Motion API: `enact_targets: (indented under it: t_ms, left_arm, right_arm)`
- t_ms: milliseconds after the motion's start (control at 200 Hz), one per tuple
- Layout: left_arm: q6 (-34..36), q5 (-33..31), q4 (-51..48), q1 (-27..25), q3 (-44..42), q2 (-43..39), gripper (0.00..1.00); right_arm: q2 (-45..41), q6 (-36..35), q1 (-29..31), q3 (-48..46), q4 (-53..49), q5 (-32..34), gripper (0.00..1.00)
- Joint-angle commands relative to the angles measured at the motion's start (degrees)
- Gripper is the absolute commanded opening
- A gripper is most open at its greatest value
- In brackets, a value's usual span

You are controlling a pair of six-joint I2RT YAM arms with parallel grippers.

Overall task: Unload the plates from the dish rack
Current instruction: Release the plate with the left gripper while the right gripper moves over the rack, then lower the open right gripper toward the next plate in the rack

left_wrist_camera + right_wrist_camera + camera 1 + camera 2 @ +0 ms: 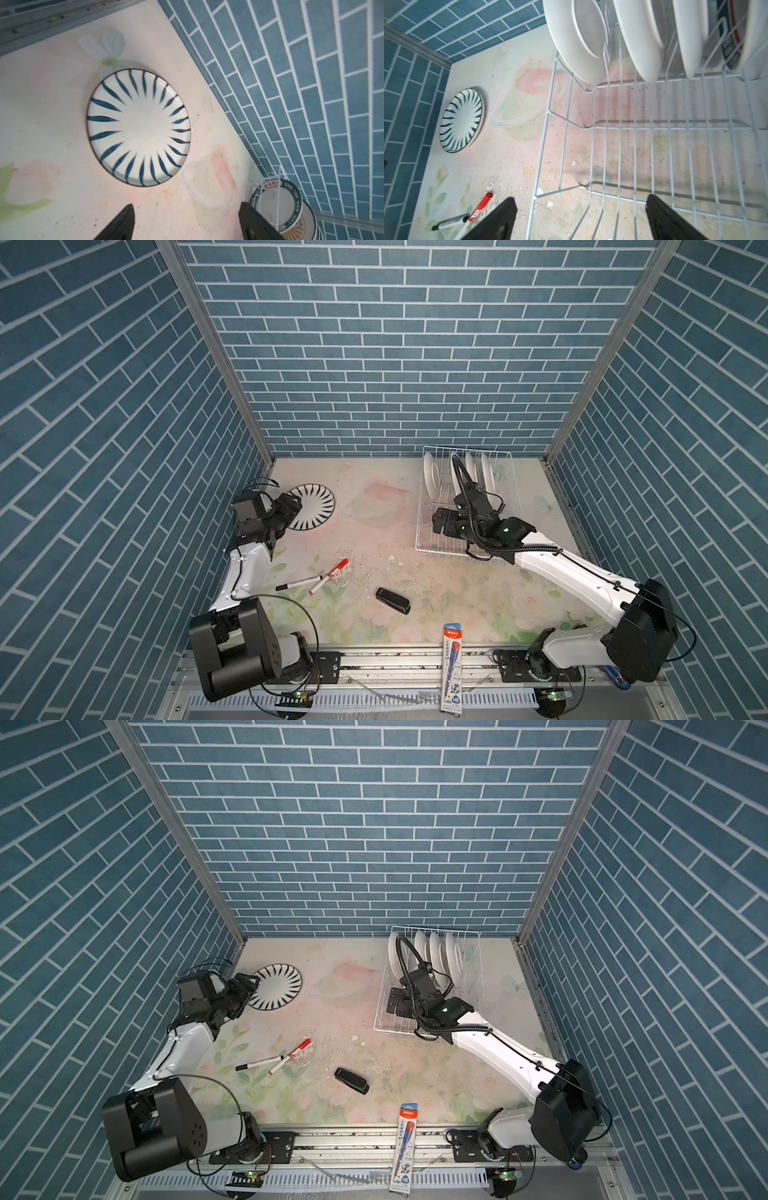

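Note:
A blue-striped plate (312,506) (138,127) lies flat on the table at the left, also seen in the right wrist view (462,120). My left gripper (292,509) (187,208) hovers at that plate's near-left edge, open and empty. Several white-backed plates (432,473) (577,41) stand upright in the far slots of the white wire dish rack (423,531) (546,124) at the back right. One shows a dark lettered rim (731,52) (276,204). My right gripper (439,523) (581,200) hangs open over the rack's near-left part, short of the plates, holding nothing.
A black marker (299,583) and a red-capped marker (329,576) lie at the front left. A black stapler (392,600) sits mid-front, and a pencil box (452,668) lies across the front rail. Blue brick walls close in on three sides.

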Motion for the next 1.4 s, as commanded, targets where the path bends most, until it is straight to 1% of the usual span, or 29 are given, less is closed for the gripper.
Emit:
enact_targets:
  t_ms: [0, 90, 210, 285, 305, 375, 415, 505, 595, 670, 750, 880, 1060, 1180, 1255, 1391]
  left_arm:
    - [2.35, -1.75, -1.99, -3.5, -2.55, -3.94, 0.81]
    - [2.99, -2.94, -1.83, -7.06, -4.25, -7.15, 0.82]
    - [4.22, -2.6, -2.77, -11.81, -5.29, -9.52, 0.82]
    - [3.57, -3.11, -1.54, -14.92, -6.5, -11.0, 0.82]
    - [2.86, -3.51, -0.77, -15.88, -8.16, -11.36, 0.82]
    - [1.28, -5.14, 2.9, -20.17, -11.27, -12.43, 0.82]
    - [0.87, -6.4, 3.26, -22.51, -12.13, -13.0, 0.82]
    - [0.69, -8.79, 3.74, -26.83, -13.37, -13.67, 0.82]
    - [0.58, -10.15, 5.07, -29.2, -15.29, -14.51, 0.82]
    - [0.71, -10.2, 5.38, -29.91, -16.76, -15.45, 0.82]
    - [0.59, -10.52, 6.13, -30.48, -18.76, -16.65, 0.82]
    - [-0.61, -10.62, 7.06, -31.39, -21.09, -18.24, 0.82]
    - [-0.47, -10.96, 7.45, -31.77, -22.56, -19.22, 0.82]
    - [-0.41, -10.94, 6.14, -31.8, -22.63, -20.02, 0.82]
    - [-1.14, -11.54, 6.68, -31.85, -23.37, -20.8, 0.82]
    - [-1.13, -12.18, 6.19, -31.85, -23.31, -21.27, 0.82]
  right_arm:
    - [0.76, 0.42, 0.74, 0.69, -6.62, 7.9, 0.99]
    - [2.22, 0.63, 1.44, 3.07, -11.41, 14.14, 0.99]
    - [6.53, 3.53, 2.61, 9.59, -21.7, 23.4, 0.99]
    - [9.43, 4.66, 3.6, 13.23, -26.7, 29.16, 0.99]
    - [9.97, 5.07, 3.86, 14.06, -27.72, 30.57, 0.99]
    - [12.26, 5.58, 4.3, 15.96, -29.52, 33.55, 0.99]
    - [13.32, 5.86, 4.46, 16.84, -30.08, 34.59, 0.99]
    - [15.65, 6.02, 4.45, 19.04, -31.07, 36.14, 0.99]
    - [18.17, 4.81, 4.41, 21.63, -31.89, 37.9, 0.98]
    - [20.59, 2.64, 4.37, 24.26, -32.49, 38.64, 0.98]
    - [23.32, 1.82, 4.35, 26.88, -33.81, 40.22, 0.98]
    - [27.55, -1.72, 4.28, 30.7, -33.73, 43.34, 0.98]
    - [32.83, -8.58, 4.04, 35.91, -31.54, 46.43, 0.99]
    - [34.76, -13.15, 2.78, 37.49, -27.37, 45.44, 0.98]
    - [35.48, -14.67, 1.42, 38.51, -25.84, 43.44, 0.98]
    - [36.21, -16.6, -1.45, 39.37, -22.87, 38.14, 0.95]
